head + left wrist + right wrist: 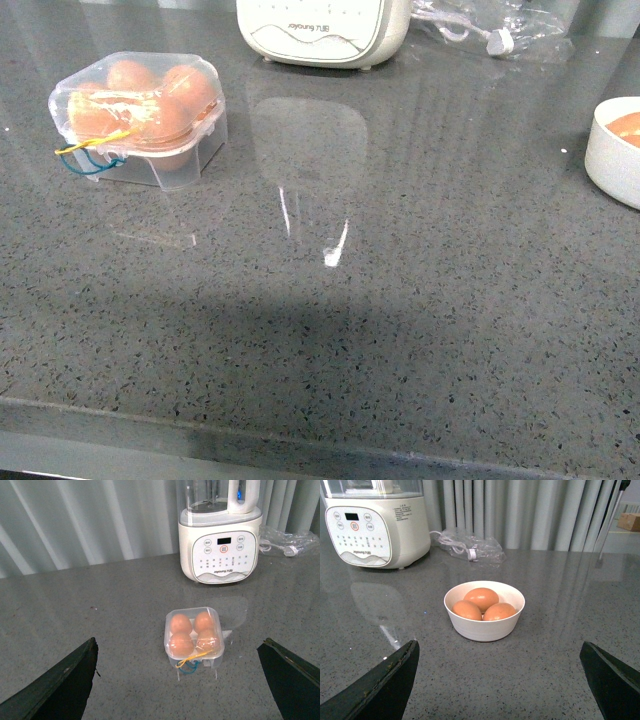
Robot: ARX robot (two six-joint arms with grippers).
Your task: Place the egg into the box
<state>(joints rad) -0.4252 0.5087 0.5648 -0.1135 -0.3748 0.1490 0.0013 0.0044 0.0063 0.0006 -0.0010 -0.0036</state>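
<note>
Now box [194,635] shut w/ 4 eggs

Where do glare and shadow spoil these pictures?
Front view: bright glare streaks on the counter and a broad dark shadow band nearer the camera; the box lid shines, blurring the eggs. Right wrist view: the appliance mirrors faintly in the counter.

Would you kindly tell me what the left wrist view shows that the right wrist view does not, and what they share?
Only the left wrist view shows the clear egg carton, lid closed over four brown eggs, with the open left gripper.

Only the right wrist view shows the white bowl holding three brown eggs, with the open right gripper.

Both show the white Joyoung appliance, the plastic bag with a cable and the grey countertop.
</note>
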